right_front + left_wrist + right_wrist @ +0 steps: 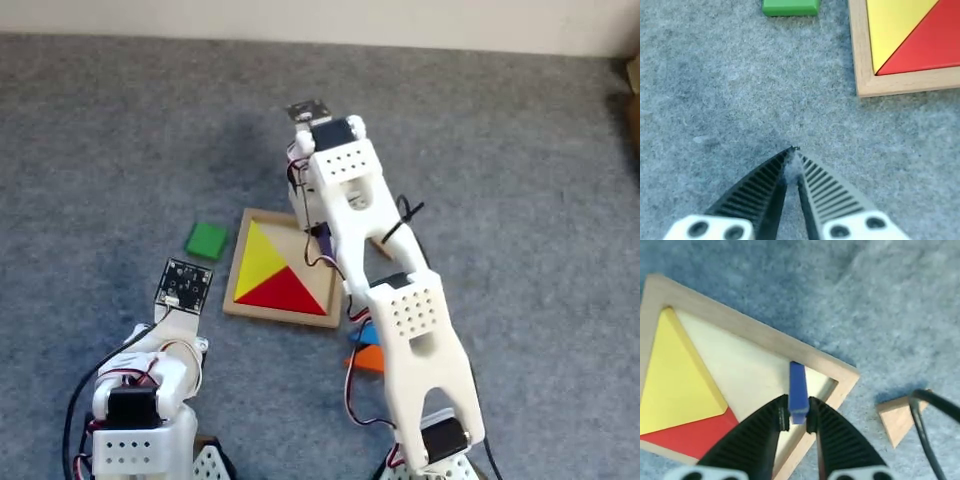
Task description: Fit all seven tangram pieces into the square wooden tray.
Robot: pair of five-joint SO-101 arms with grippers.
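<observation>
Jaws on your right gripper (797,421) pinch blue piece (798,387) over tray (740,324), mid-placement; next lower it flat; left gripper (792,160) pressed together

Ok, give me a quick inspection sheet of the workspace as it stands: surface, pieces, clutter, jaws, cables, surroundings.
Surface: grey carpet.
Job's things: tray holds yellow triangle and red triangle; green square on the carpet beside the tray; wooden triangle on the carpet off a tray corner; light-blue piece and orange piece beside the right arm.
Clutter: nothing seen.
Grippers: left gripper, jaws shut, empty, over carpet; right gripper, jaws shut on blue piece, held on edge over the tray's open part.
Cables: black cable passes the wooden triangle.
Surroundings: pale wall beyond the carpet.
</observation>
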